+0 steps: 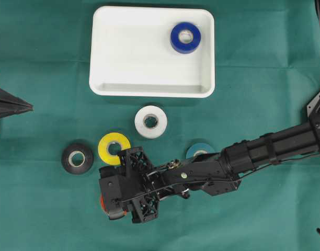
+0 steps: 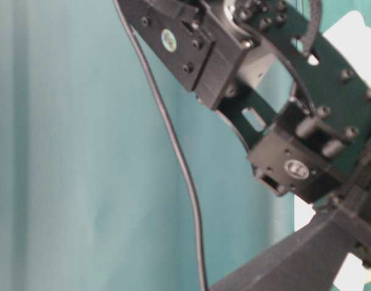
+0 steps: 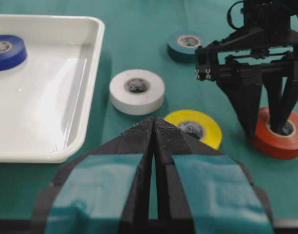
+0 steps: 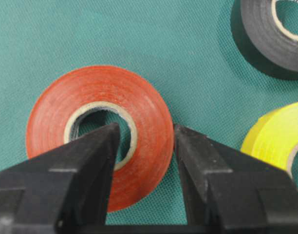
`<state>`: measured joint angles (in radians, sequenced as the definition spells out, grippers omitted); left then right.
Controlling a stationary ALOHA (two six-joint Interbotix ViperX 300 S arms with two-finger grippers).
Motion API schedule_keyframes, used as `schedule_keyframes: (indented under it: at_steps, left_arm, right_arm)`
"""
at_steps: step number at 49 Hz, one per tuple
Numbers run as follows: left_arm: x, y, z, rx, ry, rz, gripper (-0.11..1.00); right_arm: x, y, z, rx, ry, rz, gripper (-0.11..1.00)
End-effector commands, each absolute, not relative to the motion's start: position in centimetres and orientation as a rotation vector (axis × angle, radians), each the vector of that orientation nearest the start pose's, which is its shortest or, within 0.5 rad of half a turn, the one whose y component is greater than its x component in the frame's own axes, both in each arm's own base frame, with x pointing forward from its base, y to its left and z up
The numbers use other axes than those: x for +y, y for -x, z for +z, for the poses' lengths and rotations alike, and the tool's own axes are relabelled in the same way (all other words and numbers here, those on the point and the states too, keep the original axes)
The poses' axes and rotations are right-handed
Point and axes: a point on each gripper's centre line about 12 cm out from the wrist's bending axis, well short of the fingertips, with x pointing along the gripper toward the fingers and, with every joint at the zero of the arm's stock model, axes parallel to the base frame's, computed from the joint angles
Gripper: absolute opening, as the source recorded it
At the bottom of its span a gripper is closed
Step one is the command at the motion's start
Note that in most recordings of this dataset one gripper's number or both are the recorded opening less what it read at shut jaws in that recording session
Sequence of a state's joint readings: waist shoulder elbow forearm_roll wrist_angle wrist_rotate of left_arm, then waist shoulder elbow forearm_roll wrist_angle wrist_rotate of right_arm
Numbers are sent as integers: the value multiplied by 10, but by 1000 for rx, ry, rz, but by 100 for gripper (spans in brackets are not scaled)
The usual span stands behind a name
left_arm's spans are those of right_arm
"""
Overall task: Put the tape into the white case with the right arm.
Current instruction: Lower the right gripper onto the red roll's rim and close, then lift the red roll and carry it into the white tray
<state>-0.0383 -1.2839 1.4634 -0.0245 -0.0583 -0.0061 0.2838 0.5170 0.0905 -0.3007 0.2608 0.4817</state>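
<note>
The right gripper [image 4: 144, 141] pinches the wall of the red tape roll [image 4: 98, 134]: one blunt matte black finger [image 4: 93, 161] stands inside the cardboard core, the other presses the glossy outer face. The roll lies flat on the woven green cloth [image 4: 56, 34]. In the left wrist view the same two long pointed fingers come down at a slant onto the red roll [image 3: 280, 139], which sits apart from the white case [image 3: 51, 87], with the yellow roll between them.

Taking the red roll as the landmark: the yellow tape roll [image 1: 114, 148], a flat smooth ring, lies just beside it toward the case. The black tape roll [image 1: 77, 158] lies near it, on the side toward the left arm. The white tape roll [image 1: 150, 121] lies beyond the yellow one, nearer the case. The teal tape roll [image 1: 198, 150], partly covered by the right arm [image 1: 243, 157], lies on the side toward that arm's base.

Farthest from the red roll is the case [image 1: 149, 52], a shallow glossy plastic tray with rounded corners and a raised rim. The blue tape roll [image 1: 185, 37] lies flat inside it, near the far right corner.

The left gripper [image 3: 154, 131], black with cyan patches, has its ridged tips pressed together on nothing, well apart from the red roll.
</note>
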Motion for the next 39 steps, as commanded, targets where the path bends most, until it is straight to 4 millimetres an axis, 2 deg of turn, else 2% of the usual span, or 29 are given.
schedule_keyframes:
  at_steps: [1, 12, 18, 32, 39]
  left_arm:
    - [-6, -144, 209, 103, 30, -36, 0]
    - [-6, -144, 209, 103, 32, -36, 0]
    - [-6, -144, 209, 105, 31, -36, 0]
    - [-6, -144, 210, 99, 32, -36, 0]
    - [-6, -144, 211, 99, 32, -36, 0]
  right_arm:
    - [131, -511, 113, 828, -39, 101, 5]
    - [131, -511, 114, 824, -45, 99, 2]
    - [132, -511, 124, 809, -51, 100, 2]
    - [127, -500, 184, 774, -96, 60, 1]
    - [120, -494, 202, 787, -131, 18, 1]
